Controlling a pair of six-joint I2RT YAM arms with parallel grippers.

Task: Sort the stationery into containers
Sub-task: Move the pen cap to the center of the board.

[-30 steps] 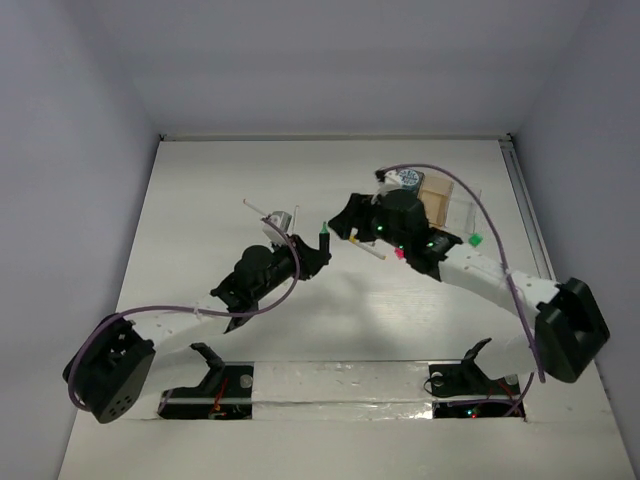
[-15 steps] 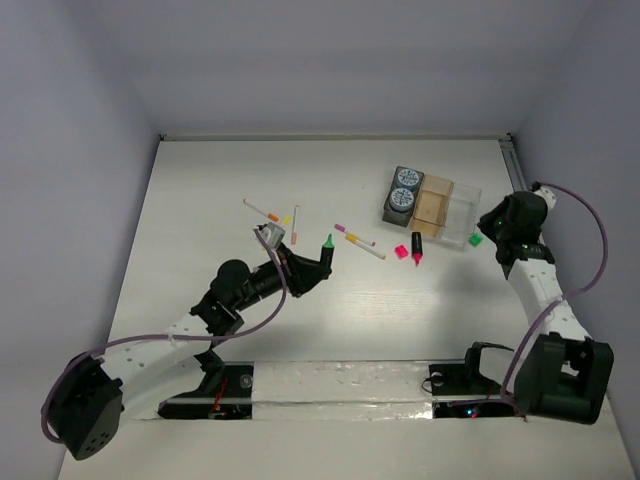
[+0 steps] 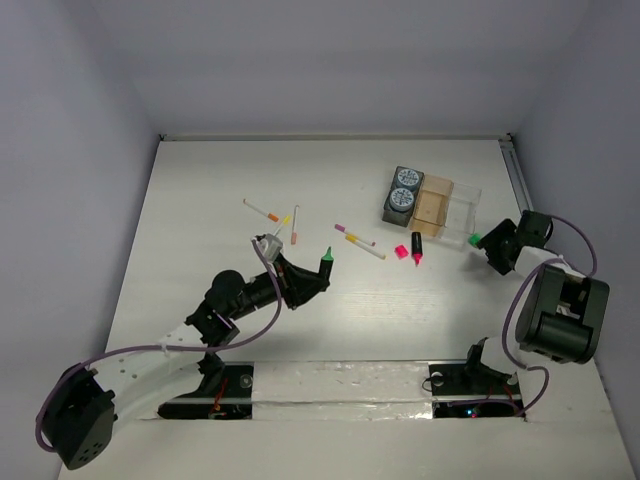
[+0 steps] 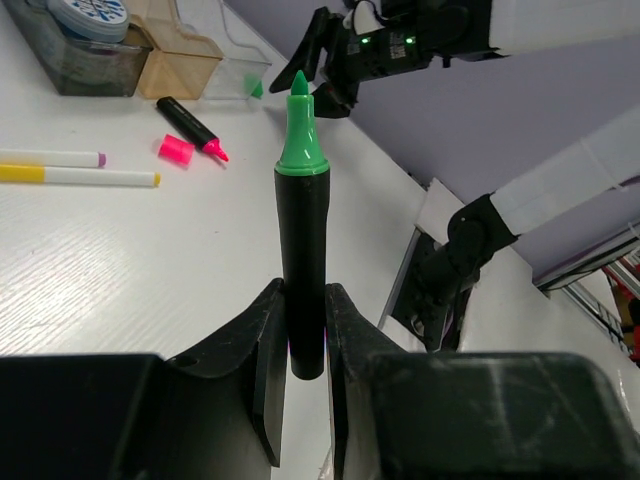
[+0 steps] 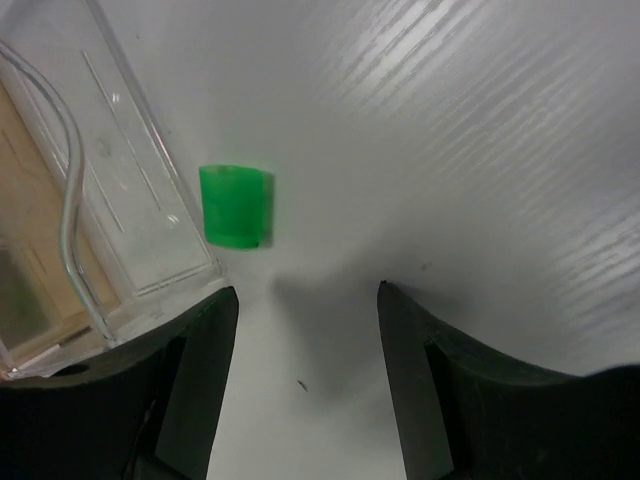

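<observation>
Sorting at an early stage, with all positions given relative to the clear divided tray [image 3: 462, 212]. Its dark compartment already contains the 2 round canisters [image 3: 404, 189]; the tan and clear compartments appear unfilled, so most of the task seems to remain. Loose on the table [image 3: 200, 200] just in front of the tray lie a black marker with a pink tip [image 3: 416, 247] and a small pink piece [image 3: 401, 251]. To the tray's left are a purple-ended pen [image 3: 354, 235] and a yellow-ended pen [image 3: 366, 248], and well to its left a further cluster of orange-ended pens [image 3: 262, 210]. The left gripper [image 4: 305, 320], well apart from the tray on its left, is clamped narrowly on the barrel of a green-tipped marker [image 4: 303, 200], which is uncapped and raised off the table. A small green cap [image 5: 237, 205] lies just beside the tray's near right corner, close to its wall. The right gripper [image 5: 305, 300] hangs low over the table near this cap, fingers spread and holding nothing. Remaining, by this judgement: the held marker, the cap, both pink items and every pen.
</observation>
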